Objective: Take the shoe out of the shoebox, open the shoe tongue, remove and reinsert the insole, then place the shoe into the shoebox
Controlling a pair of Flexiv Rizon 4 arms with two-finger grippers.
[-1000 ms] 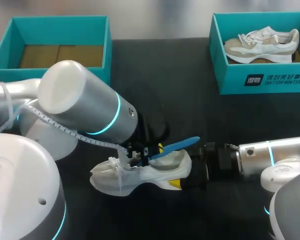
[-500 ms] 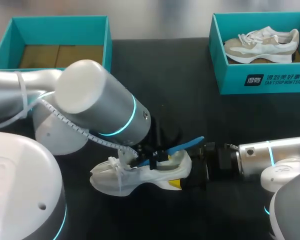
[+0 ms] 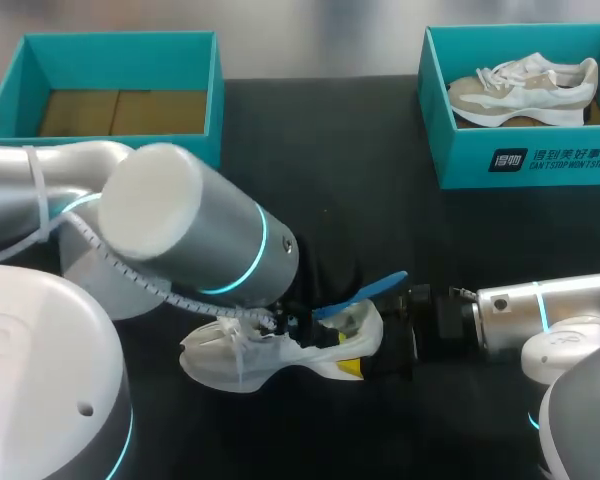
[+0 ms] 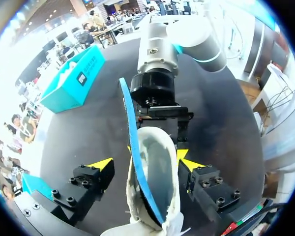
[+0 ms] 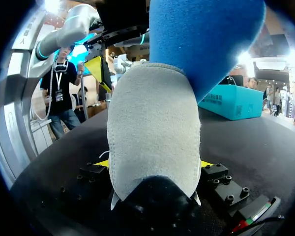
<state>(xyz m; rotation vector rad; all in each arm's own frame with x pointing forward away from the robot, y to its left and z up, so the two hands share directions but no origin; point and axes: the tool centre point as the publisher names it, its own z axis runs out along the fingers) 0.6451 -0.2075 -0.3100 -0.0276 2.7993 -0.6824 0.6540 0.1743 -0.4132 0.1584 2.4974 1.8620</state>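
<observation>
Far to my left, at the back of the dark table (image 3: pixel 360 180), sits a teal shoebox (image 3: pixel 120 60) with its brown cardboard floor showing. My left arm (image 3: pixel 180 235) comes in from that side and bends down over the near middle of the table, where its bulk hides most of my left gripper (image 3: pixel 290 325) from above. From the left wrist, that gripper (image 4: pixel 145 162) stands wide open, straddling the mouth of the white shoe (image 4: pixel 162 167). One yellow tip is clear of the shoe's side. The other is right against it, or nearly so, and I cannot tell which. It has hold of nothing.

The shoe (image 3: pixel 240 360) lies on the table with its toe to my left and its heel to my right. The blue insole (image 3: pixel 365 290) sticks up out of the heel end at a slant. Its forward part lies inside the shoe (image 4: pixel 130 128).

My right gripper (image 3: pixel 365 345) is at the heel. From the right wrist, the grey heel (image 5: pixel 152 132) fills the space between its fingers, a yellow tip pressed to each side, so this gripper (image 5: pixel 155 164) is clamped on the shoe. The insole (image 5: pixel 206 39) rises just ahead of it. My right arm (image 3: pixel 540 310) lies low across the table's near right.

At the back right, another teal shoebox (image 3: pixel 530 165) holds a second shoe (image 3: pixel 525 85), white and beige, on its side.
</observation>
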